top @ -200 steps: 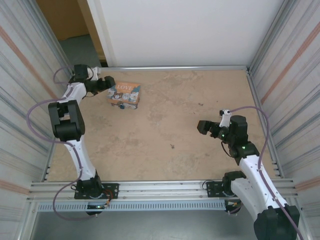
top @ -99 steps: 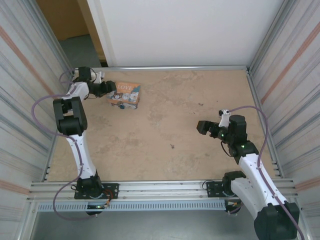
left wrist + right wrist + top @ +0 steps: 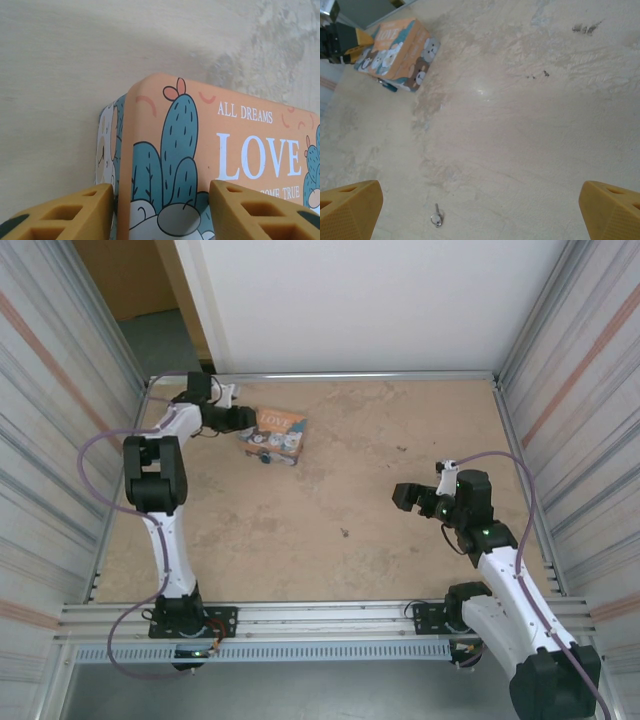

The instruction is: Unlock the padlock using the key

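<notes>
An orange tin box (image 3: 277,434) printed "LOVE" lies at the far left of the table, and its lid (image 3: 225,150) is close under the left wrist camera. A small dark blue piece, seemingly the padlock (image 3: 386,85), sticks out at the foot of the box's front side (image 3: 262,457). My left gripper (image 3: 238,418) is open, its fingers (image 3: 65,212) astride the box's left end. The small silver key (image 3: 436,218) with its ring lies on bare table (image 3: 345,533), mid-table. My right gripper (image 3: 405,496) hovers wide open at the right, well apart from the key.
The tan table (image 3: 400,420) is fenced by a metal rail at the back and corrugated walls on both sides. The box sits close to the back left corner. A few dark specks (image 3: 585,28) mark the surface.
The left gripper has swung to the right along the back of the table. The box has shifted right with it and turned slightly. The right arm has stayed put.
</notes>
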